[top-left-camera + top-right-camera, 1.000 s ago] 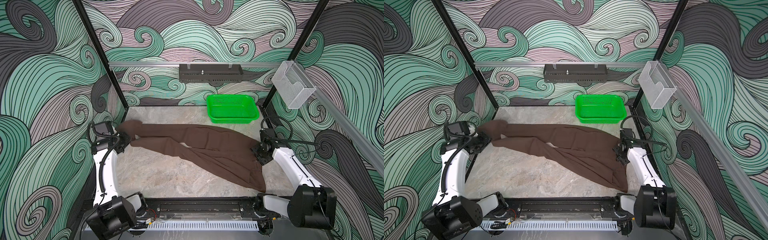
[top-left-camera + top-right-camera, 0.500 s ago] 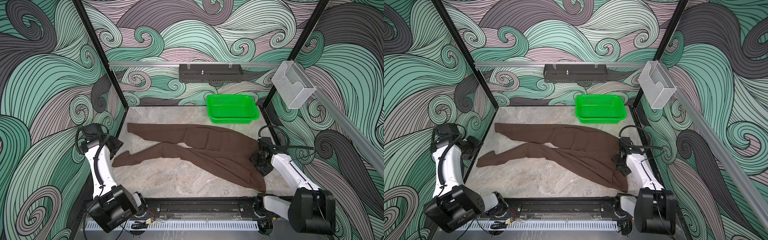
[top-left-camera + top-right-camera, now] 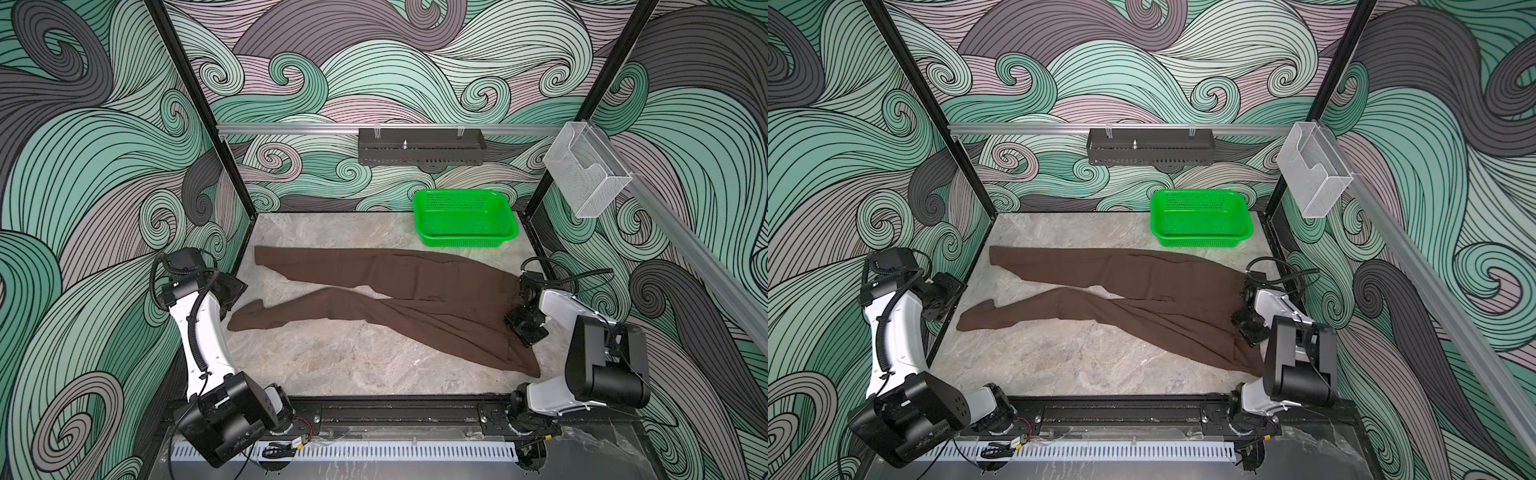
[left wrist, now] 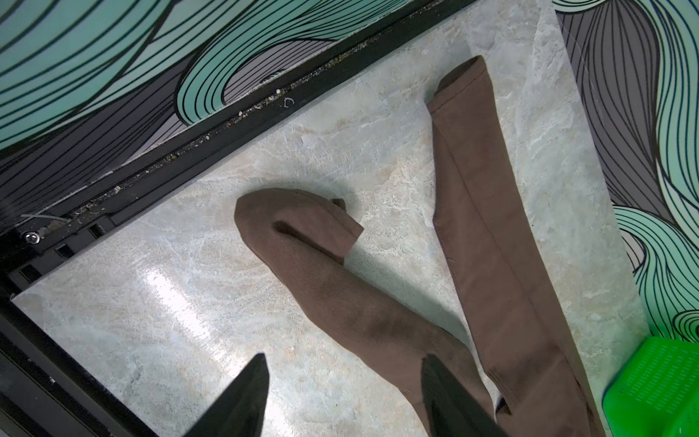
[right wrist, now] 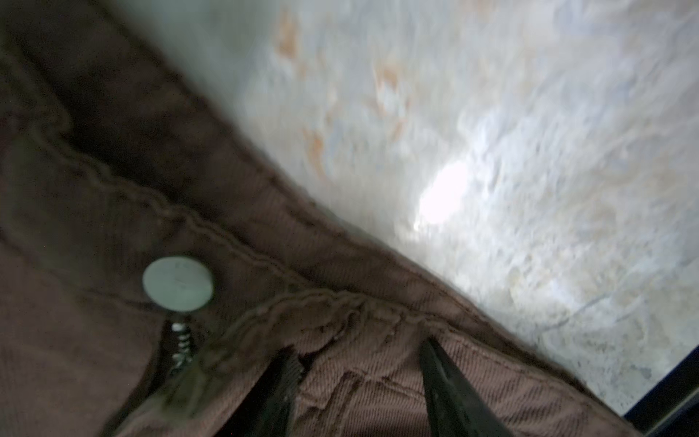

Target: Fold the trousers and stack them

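The dark brown trousers (image 3: 395, 299) (image 3: 1133, 299) lie spread on the marble table, legs pointing left and waist at the right. The near leg's end is folded over on itself (image 4: 299, 223). My left gripper (image 3: 227, 301) (image 4: 344, 359) hangs open just left of that leg end, holding nothing. One of its fingers shows over bare table and the other over the near leg. My right gripper (image 3: 521, 328) (image 5: 359, 346) is down on the waistband beside the metal button (image 5: 177, 283). Its fingers stand apart with bunched waistband fabric between them.
A bright green perforated basket (image 3: 465, 222) (image 3: 1200, 222) stands at the back right of the table. The black frame rail (image 4: 212, 140) runs along the left table edge beside my left gripper. A dark tray (image 3: 422, 151) and a clear holder (image 3: 586, 178) hang on the walls.
My left gripper opened, let go of the leg ends and drew back to the left. One leg end dropped nearer the front. My right gripper slid forward along the waistband and its jaws narrowed.
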`<state>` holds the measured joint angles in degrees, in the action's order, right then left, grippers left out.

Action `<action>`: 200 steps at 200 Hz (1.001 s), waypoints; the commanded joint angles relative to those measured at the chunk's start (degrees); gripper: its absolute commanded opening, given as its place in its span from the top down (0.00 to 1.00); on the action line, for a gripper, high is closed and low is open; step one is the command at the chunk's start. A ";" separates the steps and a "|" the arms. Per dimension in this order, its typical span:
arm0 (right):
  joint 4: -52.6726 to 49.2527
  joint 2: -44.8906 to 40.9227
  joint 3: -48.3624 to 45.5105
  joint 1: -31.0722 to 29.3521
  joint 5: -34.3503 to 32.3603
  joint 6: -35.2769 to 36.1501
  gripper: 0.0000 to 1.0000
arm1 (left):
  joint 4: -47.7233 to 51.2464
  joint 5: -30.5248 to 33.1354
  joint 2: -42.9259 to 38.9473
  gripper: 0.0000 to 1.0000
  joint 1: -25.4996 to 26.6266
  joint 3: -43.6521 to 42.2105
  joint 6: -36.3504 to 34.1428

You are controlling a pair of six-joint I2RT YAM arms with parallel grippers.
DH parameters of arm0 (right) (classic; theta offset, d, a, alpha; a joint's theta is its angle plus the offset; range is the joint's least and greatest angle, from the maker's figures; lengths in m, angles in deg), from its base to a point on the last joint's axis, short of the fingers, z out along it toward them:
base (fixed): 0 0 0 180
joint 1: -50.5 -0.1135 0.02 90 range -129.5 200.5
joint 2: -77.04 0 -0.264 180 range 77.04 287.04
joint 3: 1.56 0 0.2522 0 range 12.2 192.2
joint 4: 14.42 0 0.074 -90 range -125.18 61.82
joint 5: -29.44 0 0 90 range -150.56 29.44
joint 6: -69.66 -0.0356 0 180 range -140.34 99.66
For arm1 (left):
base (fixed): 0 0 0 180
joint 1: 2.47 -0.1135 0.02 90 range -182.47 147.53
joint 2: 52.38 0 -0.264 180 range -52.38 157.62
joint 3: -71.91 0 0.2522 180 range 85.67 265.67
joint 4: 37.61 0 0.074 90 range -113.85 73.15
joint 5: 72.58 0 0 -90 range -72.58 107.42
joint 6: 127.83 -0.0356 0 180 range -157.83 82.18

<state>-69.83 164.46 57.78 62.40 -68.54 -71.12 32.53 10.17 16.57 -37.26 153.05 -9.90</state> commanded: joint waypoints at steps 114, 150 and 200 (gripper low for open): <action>-4.57 -7.47 8.31 3.40 -4.54 2.65 0.35 | -0.29 -4.76 11.30 0.30 0.34 -4.94 2.15; -5.52 -10.72 7.49 0.97 -2.64 1.80 0.34 | -4.13 -1.24 16.34 0.28 5.88 -7.27 5.03; -6.88 -14.07 6.72 -0.10 1.88 0.74 0.34 | -10.14 -0.87 22.95 0.35 10.44 -7.41 9.43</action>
<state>-74.38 152.66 65.72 62.92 -69.42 -69.16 26.13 8.18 37.70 -28.65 144.74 -4.00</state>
